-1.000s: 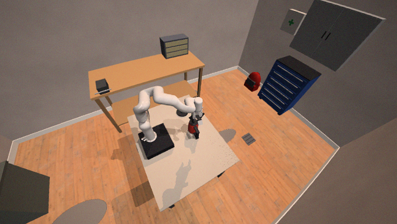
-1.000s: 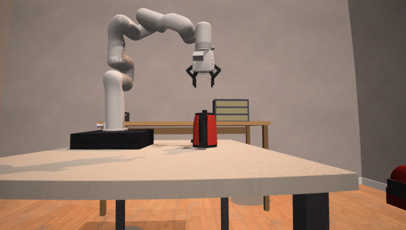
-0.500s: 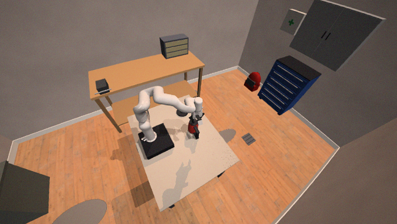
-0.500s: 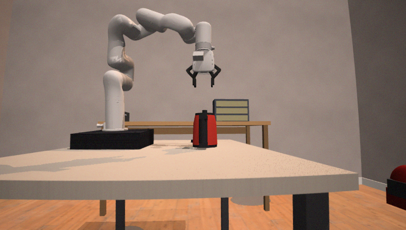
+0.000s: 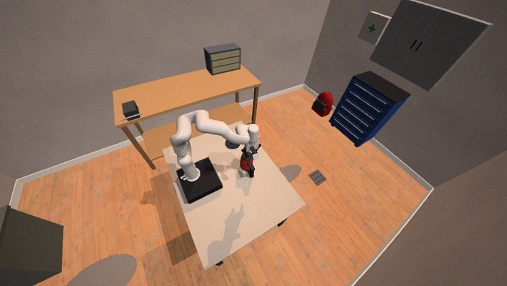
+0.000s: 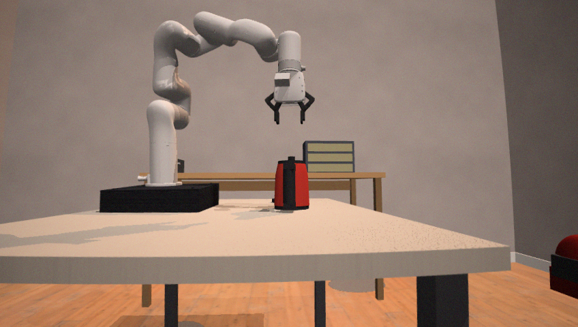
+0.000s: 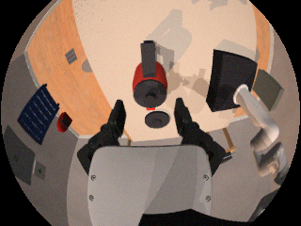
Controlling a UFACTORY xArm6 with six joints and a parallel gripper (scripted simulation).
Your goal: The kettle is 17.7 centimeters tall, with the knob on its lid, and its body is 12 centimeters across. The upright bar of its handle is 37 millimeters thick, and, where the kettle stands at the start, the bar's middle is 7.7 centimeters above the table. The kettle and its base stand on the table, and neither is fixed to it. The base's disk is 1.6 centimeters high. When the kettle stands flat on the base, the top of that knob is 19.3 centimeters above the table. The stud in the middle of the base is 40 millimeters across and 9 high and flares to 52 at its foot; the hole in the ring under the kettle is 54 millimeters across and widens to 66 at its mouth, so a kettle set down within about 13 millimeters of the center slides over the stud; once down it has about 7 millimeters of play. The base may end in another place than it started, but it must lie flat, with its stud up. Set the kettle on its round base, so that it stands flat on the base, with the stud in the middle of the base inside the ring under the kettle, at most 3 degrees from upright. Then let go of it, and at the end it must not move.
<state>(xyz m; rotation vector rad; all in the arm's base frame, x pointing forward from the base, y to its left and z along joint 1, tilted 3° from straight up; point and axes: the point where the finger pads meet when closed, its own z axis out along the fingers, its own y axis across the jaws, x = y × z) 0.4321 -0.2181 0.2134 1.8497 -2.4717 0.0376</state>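
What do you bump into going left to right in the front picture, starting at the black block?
Black robot base block → white robot arm → open hand hanging above the red kettle → small drawer box → red thing at the edge.

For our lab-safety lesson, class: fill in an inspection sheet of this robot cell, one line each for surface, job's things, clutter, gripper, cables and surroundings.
Surface: beige table, carrying the arm's black mount.
Job's things: red kettle upright on the table; round base lies beside it, apart.
Clutter: nothing seen on the table.
Gripper: gripper open, empty, pointing down, high above the kettle.
Cables: nothing seen.
Surroundings: wooden workbench with drawer box; blue drawer cabinet; wall cupboard.
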